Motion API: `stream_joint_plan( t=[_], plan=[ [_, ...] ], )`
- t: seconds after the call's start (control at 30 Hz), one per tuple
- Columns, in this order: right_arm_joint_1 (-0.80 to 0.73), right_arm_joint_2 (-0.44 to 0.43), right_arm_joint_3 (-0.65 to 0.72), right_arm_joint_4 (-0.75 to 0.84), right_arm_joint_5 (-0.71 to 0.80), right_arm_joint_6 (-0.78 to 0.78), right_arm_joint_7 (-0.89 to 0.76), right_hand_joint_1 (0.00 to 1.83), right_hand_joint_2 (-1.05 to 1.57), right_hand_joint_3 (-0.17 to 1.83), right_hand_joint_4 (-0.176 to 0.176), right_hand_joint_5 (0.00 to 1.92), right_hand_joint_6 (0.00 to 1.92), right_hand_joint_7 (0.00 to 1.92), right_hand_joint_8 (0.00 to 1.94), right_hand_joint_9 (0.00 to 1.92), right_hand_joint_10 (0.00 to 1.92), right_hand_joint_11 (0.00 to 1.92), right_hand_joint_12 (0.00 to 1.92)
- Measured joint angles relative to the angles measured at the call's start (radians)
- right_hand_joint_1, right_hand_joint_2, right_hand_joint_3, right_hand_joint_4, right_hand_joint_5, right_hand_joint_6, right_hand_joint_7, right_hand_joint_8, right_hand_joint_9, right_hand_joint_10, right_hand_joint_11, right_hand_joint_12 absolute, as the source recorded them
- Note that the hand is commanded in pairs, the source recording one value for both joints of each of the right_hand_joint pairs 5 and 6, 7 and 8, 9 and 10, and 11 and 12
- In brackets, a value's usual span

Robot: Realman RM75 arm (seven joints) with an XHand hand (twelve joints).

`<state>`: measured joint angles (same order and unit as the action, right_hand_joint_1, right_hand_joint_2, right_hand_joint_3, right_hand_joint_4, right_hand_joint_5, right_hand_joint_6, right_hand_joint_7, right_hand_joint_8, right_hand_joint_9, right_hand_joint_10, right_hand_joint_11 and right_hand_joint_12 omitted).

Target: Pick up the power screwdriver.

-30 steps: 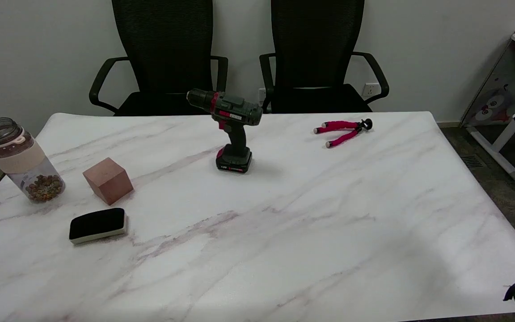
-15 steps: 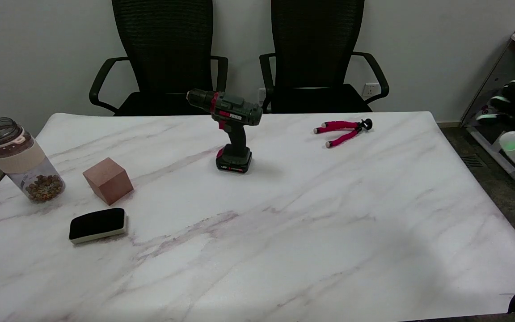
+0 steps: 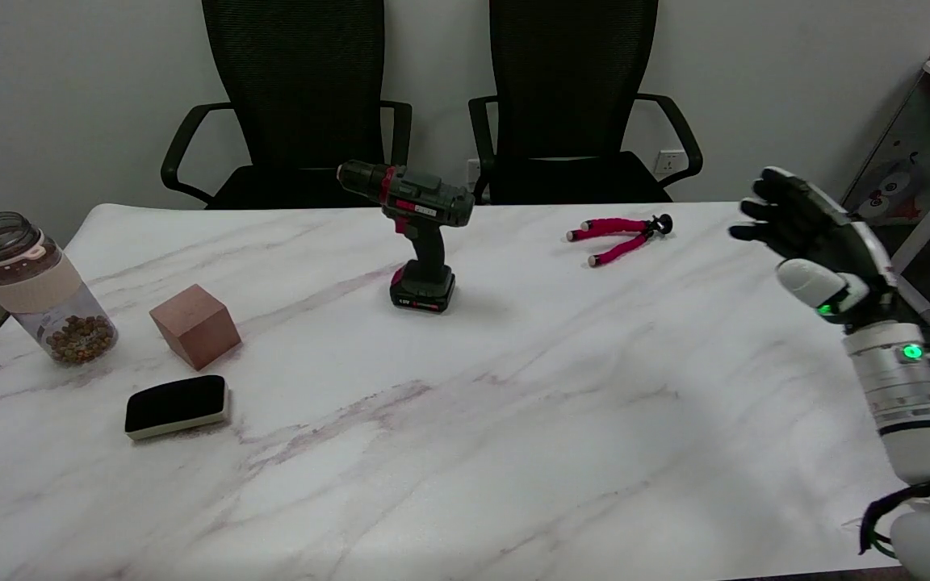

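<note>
I see the dark green and black power screwdriver (image 3: 418, 234) with red trim standing upright on its red-edged battery base, toward twelve o'clock on the white marble-patterned surface (image 3: 513, 420). Its handle runs vertically; its body's long axis lies level, with the chuck pointing toward nine o'clock, slightly away from me. There is a red-and-white label on the body and small print on the battery, both too small for me to read. My robot hand (image 3: 816, 234) hangs over the surface's edge at about three o'clock, well apart from the tool, fingers spread toward nine o'clock and holding nothing.
</note>
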<state>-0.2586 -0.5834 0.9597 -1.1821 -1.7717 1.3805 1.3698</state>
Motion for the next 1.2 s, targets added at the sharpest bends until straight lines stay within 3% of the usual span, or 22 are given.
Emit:
stream_joint_plan(
  t=[0.27, 0.5, 1.2],
  plan=[
    [0.144, -0.082, -0.068, 0.018, -0.094, -0.137, 0.003, 0.89, -0.16, 0.62, -0.009, 0.33, 0.33, 0.33, 0.33, 0.42, 0.42, 0.49, 0.49],
    [0.296, -0.189, -0.156, 0.086, -0.142, -0.228, 0.005, 0.89, -0.17, 0.63, 0.008, 0.32, 0.32, 0.32, 0.32, 0.40, 0.40, 0.47, 0.47],
    [0.618, -0.489, -0.309, 0.357, -0.197, -0.453, 0.007, 0.90, -0.38, 0.69, 0.114, 0.25, 0.25, 0.25, 0.25, 0.30, 0.30, 0.33, 0.33]
  ],
)
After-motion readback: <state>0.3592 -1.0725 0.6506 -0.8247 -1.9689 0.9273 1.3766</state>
